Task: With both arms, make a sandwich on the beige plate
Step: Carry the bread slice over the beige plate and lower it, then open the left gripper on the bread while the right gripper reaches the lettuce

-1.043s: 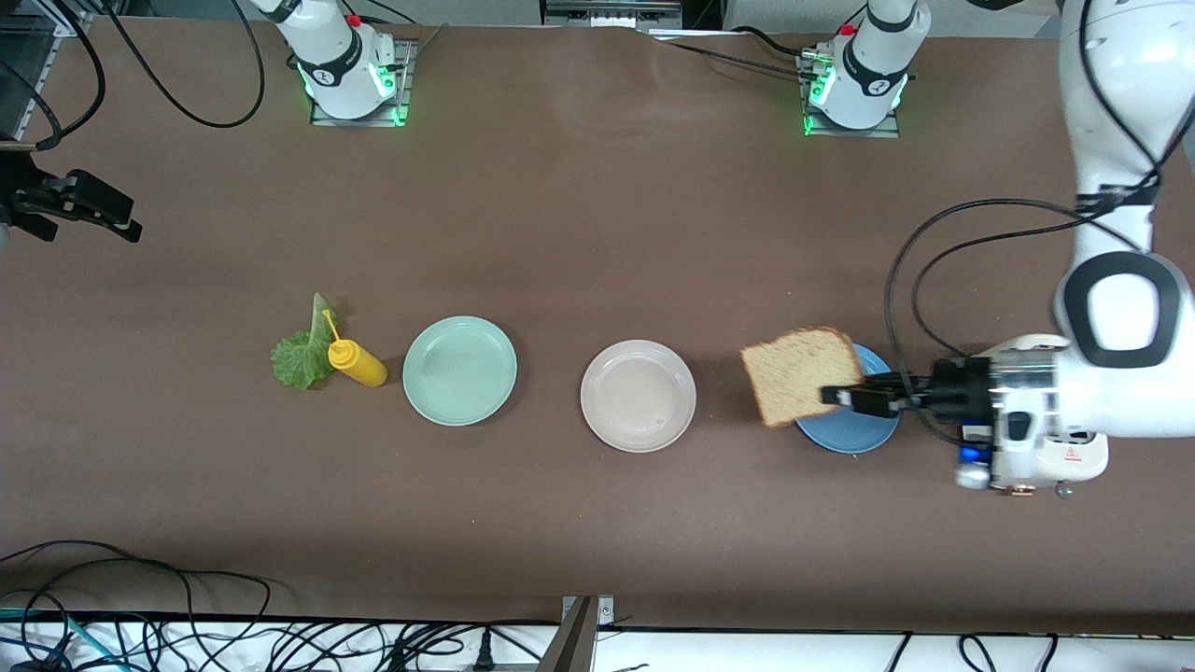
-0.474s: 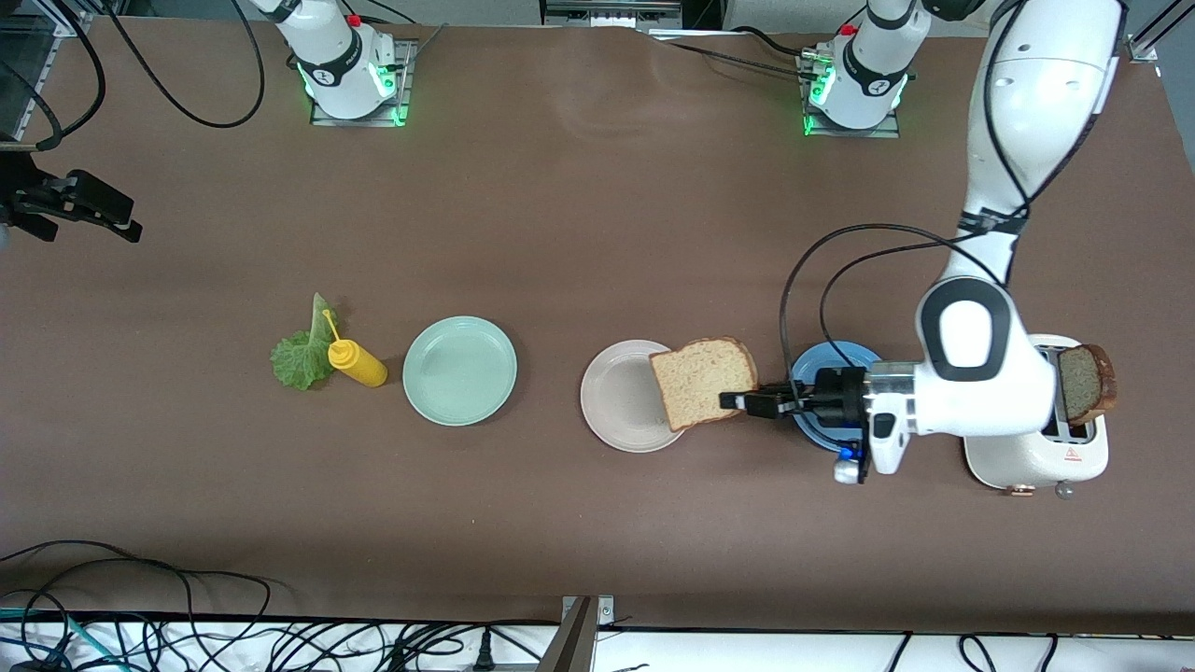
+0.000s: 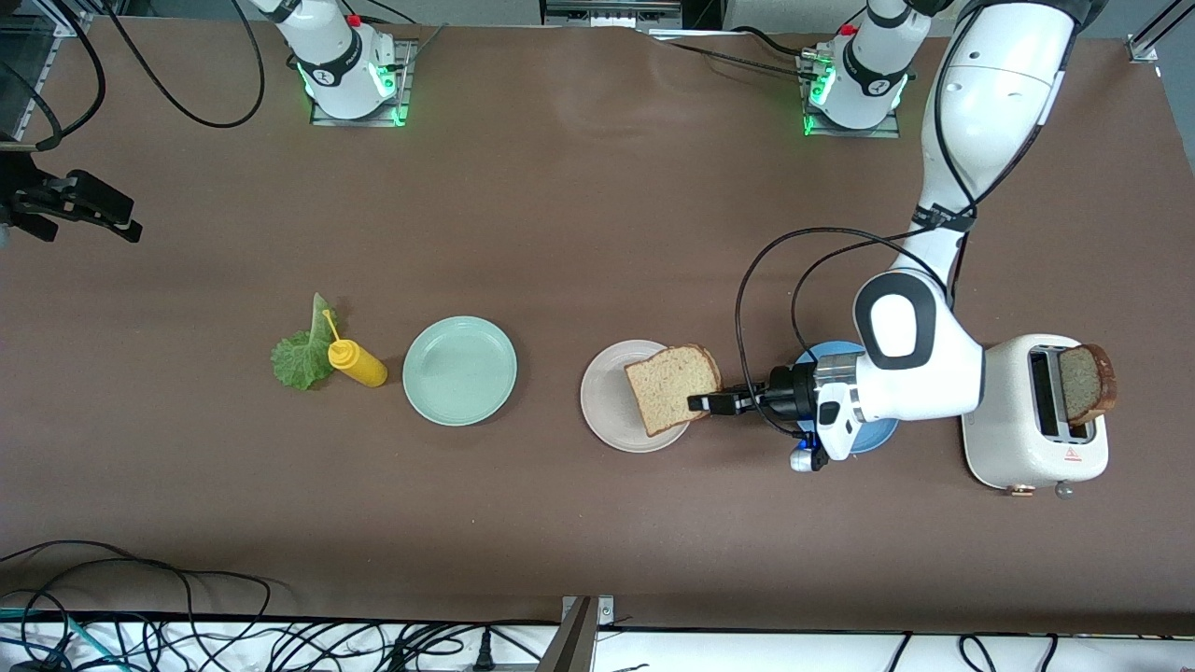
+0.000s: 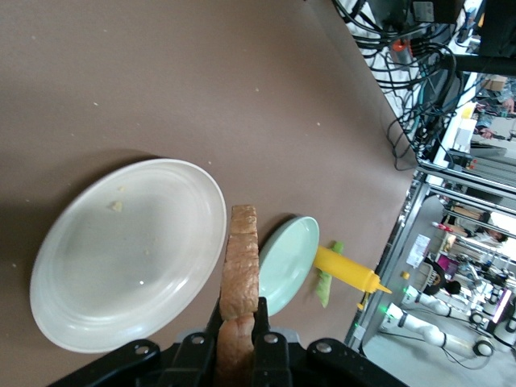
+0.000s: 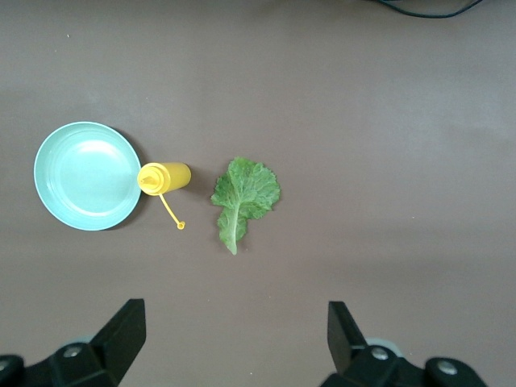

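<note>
Brown bread slice (image 3: 672, 386), clamped in the left gripper (image 3: 702, 403), hangs over the round beige plate (image 3: 607, 411), unreleased; ruffled green lettuce leaf (image 3: 297, 358) and second toast slice (image 3: 1085, 382) remain. Right gripper (image 5: 234, 339) waits, jaws apart.

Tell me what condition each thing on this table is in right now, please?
left gripper: shut on the bread slice, over the beige plate
right gripper: open, empty, waiting off to one side of the lettuce leaf
bread slice: held in the air, tilted
beige plate: bare
mint-green plate: empty
blue plate: mostly hidden under the left arm
lettuce leaf: flat on the table
mustard bottle: standing upright, cap off
toaster: second slice sticking up
</note>
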`<state>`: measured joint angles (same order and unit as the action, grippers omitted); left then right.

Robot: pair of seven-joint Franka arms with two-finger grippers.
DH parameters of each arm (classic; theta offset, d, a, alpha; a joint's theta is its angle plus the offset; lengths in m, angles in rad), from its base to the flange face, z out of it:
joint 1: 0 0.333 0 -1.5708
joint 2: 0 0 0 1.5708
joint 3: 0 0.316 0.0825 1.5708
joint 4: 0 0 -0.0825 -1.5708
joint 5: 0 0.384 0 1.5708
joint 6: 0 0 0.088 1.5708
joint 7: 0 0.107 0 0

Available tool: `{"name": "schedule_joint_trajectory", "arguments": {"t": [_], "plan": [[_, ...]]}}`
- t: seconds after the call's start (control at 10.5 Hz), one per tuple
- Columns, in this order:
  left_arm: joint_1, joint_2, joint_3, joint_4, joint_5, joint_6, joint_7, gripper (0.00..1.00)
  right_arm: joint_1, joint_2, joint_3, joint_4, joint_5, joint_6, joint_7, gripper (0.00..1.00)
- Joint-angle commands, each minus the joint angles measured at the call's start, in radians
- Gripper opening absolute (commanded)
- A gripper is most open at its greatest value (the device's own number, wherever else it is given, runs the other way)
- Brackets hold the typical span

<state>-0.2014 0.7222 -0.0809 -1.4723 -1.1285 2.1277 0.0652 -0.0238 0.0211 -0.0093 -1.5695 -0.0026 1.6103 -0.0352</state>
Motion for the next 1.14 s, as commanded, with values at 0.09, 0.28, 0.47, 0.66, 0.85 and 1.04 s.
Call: {"name": "schedule_joint_trajectory", "arguments": {"t": [0.09,0.28,0.47,0.66,0.85,1.04], "plan": [[-0.062,0.038,0.009,-0.019,-0.134,0.130,0.112,0.00,-0.002,0.006,0.003,0.019,0.003,-0.018,0.004,1.00],[-0.081,0.055,0.009,-0.017,-0.157,0.170,0.127,0.00,-0.002,0.006,0.003,0.013,0.003,-0.020,0.009,1.00],[-0.102,0.078,0.009,-0.017,-0.157,0.211,0.128,0.00,-0.002,0.006,0.003,0.000,0.003,-0.023,0.012,1.00],[-0.113,0.085,0.009,-0.017,-0.157,0.225,0.137,0.00,-0.002,0.023,0.003,-0.012,0.003,-0.023,0.011,1.00],[-0.125,0.091,0.009,-0.019,-0.158,0.251,0.140,0.00,-0.002,0.037,0.003,-0.015,0.003,-0.018,0.011,1.00],[-0.147,0.102,0.009,-0.019,-0.184,0.282,0.142,0.00,-0.002,0.042,0.003,-0.068,0.004,0.038,0.009,1.00]]}}
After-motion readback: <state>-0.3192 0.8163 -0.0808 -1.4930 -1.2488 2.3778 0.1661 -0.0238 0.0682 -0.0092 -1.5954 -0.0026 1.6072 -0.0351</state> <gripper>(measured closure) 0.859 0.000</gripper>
